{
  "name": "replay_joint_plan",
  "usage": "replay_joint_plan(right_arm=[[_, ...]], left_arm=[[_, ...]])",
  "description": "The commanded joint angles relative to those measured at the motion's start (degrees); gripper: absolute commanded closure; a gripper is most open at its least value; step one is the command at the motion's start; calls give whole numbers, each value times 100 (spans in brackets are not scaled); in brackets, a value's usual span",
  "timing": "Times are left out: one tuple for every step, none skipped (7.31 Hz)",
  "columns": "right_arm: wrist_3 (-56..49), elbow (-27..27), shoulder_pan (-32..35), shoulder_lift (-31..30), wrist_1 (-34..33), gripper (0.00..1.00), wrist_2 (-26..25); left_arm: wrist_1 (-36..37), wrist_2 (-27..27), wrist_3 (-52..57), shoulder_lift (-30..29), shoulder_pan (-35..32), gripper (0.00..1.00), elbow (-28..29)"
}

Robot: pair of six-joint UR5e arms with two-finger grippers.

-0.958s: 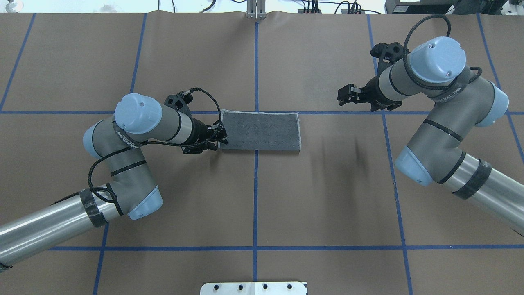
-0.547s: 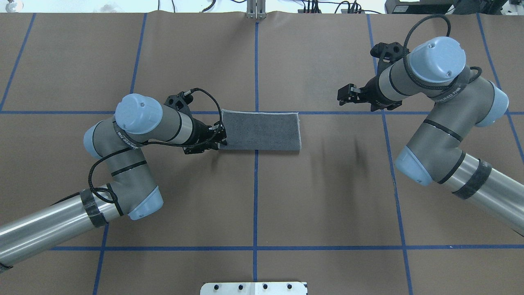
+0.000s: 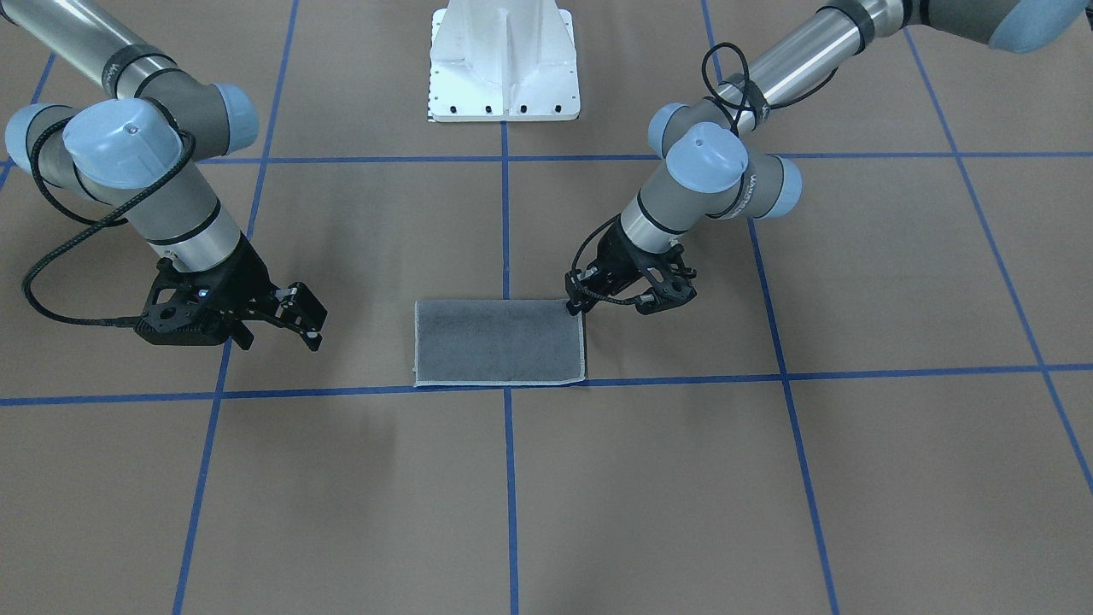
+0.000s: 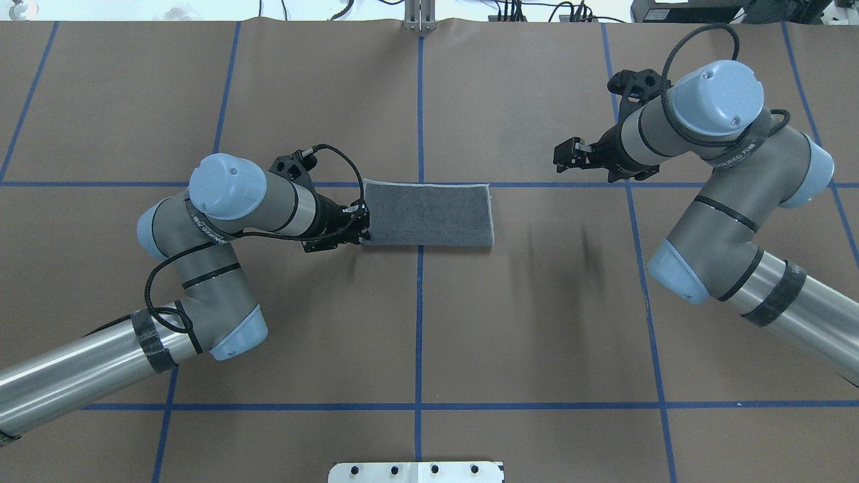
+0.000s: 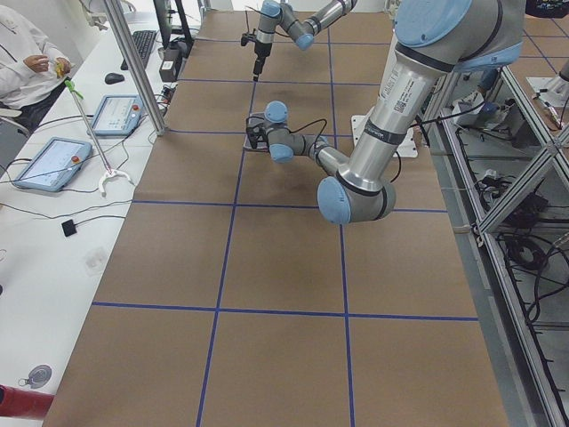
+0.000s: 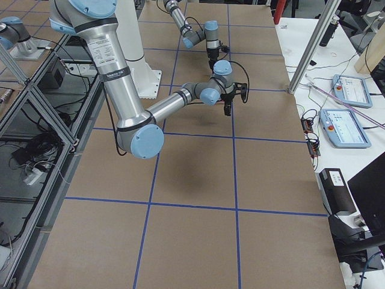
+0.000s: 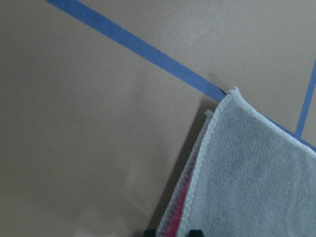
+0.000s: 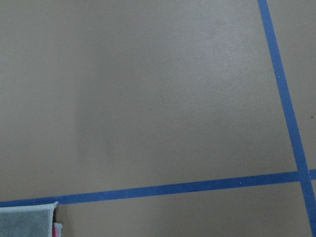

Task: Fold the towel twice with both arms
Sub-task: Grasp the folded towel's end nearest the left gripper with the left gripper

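The left claw [image 4: 362, 230] is sitting at the towel's [image 4: 429, 215] left short end, at its near corner. Its jaws are drawn close, and in the wrist view a fingertip [image 7: 195, 231] is showing on each side of the stitched edge. I am reading that as the jaws set about the towel's edge (whether they are pinching it, and how firmly, I cannot say).

The right claw [image 4: 562, 155] is hanging with its jaws apart and nothing between them. It is well apart from the towel, off beyond the right short end and a little farther back.

The towel is lying flat on the table [image 4: 429, 335], folded into a grey-side-up rectangle. A sliver of pink [image 7: 174, 217] is peeking out between the layers at the left end. Its long axis is running left to right, its far long edge is lying along a blue tape line [image 4: 537, 184], and it is straddling the centre line.

The coming fold, as I judge it, is turning on this: the towel is stretching away to the right of the left claw. So that end needs carrying rightward along the long axis onto the other short end. The left arm is plainly the nearer one, already touching the cloth. The right would have to come in leftward and nearer to reach its end.

As for writing, white lettering [image 4: 737, 155] is running round the right arm's wrist, too small for me to read. A sticker [image 5: 402, 89] on the left arm is showing printed marks, equally illegible. The towel is carrying no label that I can see.
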Motion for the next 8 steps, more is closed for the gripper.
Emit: replay_joint_plan(right_arm=[[-1,0,0,6,0,1,0],[-1,0,0,6,0,1,0],[-1,0,0,6,0,1,0],[-1,0,0,6,0,1,0],[7,9,0,6,0,1,0],[-1,9,0,6,0,1,0],[7,9,0,6,0,1,0],[7,18,0,6,0,1,0]], left_arm=[[0,0,3,0,0,100,-19],[9,0,3,0,0,100,-45],[26,-9,3,9,0,100,-141],[26,-9,12,18,0,100,-185],[26,-9,21,44,-9,100,-229],[26,-9,56,279,-9,100,-456],[26,-9,73,577,-9,100,-684],[18,-9,82,728,-9,100,-791]])
